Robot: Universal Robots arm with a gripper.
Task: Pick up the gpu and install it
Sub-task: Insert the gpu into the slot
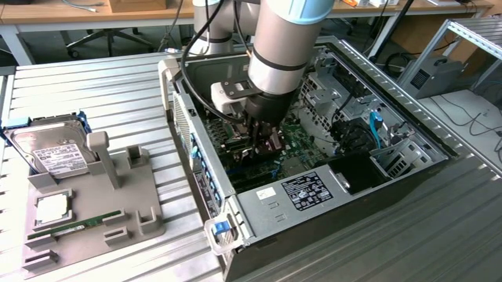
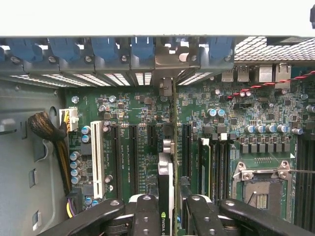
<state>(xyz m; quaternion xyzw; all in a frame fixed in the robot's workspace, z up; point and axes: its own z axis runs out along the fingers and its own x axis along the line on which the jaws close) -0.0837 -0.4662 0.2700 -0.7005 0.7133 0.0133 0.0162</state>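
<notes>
The gpu point(image 2: 175, 147) is a green circuit board edged with glossy black plastic. Matt black fingers point(image 2: 147, 216) of the tool point(image 2: 173, 216) grip it. The table point(image 1: 94, 100) is ribbed, dull grey metal.

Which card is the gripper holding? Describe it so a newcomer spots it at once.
Start at the open computer case on the metal table. Over its green motherboard, the gripper clamps the gpu edge-on between its black fingers. Unlike the bare slots alongside, it stands upright, with a silver bracket end.

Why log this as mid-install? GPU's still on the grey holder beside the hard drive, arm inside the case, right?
Wrong on the gpu: the wrist view shows it edge-on between the jaws of the gripper, over the motherboard slots. The arm is inside the case; the hard drive sits on the holder.
</notes>
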